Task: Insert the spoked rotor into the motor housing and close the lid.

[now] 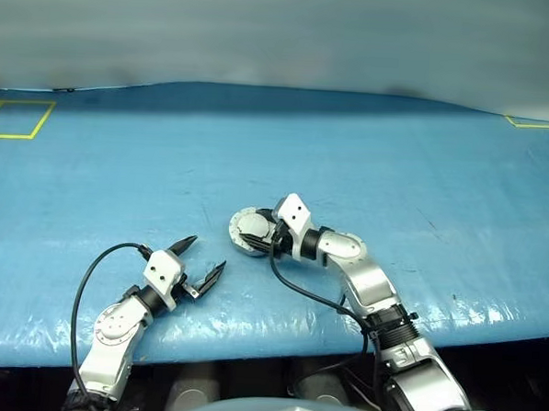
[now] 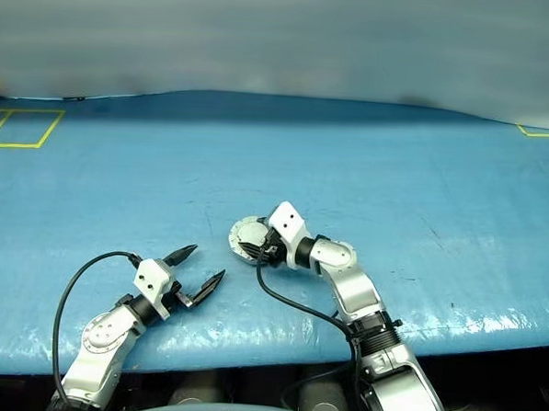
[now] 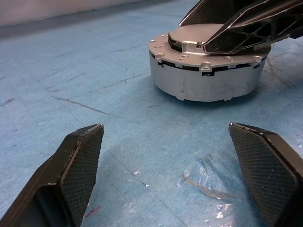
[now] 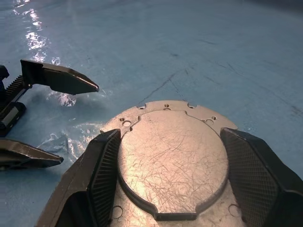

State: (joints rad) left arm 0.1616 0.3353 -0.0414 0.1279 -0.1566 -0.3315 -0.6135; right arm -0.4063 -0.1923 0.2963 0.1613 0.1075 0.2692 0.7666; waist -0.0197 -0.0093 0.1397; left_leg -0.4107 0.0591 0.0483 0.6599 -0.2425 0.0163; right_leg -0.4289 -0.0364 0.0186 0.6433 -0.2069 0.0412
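Nearest the robot, the left tool [image 1: 201, 260] rests low over the blue tabletop [image 1: 424, 167] with its two black fingers spread wide, though not fully, and nothing between them; its forearm lies almost flat, pointing forward and inward toward the work. A little farther out, near but apart from that tool, sits the motor housing [image 3: 206, 80], a squat silver drum standing upright on the tabletop. The lid [image 4: 173, 161] lies flat across the top of it, so the housing appears shut, and the spoked rotor, which cannot be seen, is most likely already inside, though that is a judgement, since the closed top hides the interior. The right tool [image 4: 173, 182] is over the housing, one finger at each side of the raised round plate on the lid, jaws well apart; from the wrist view the pads stand beside the plate's edge, and whether they actually press it cannot be told. The right arm reaches in from the robot's right, its forearm angled forward and to the left, the wrist bent so the tool points slightly downward onto the lid. What seems left, at most, is to seat the lid fully and draw the right tool clear. Beyond lies bare tabletop with yellow tape marks [image 1: 17, 118] at the far corners.
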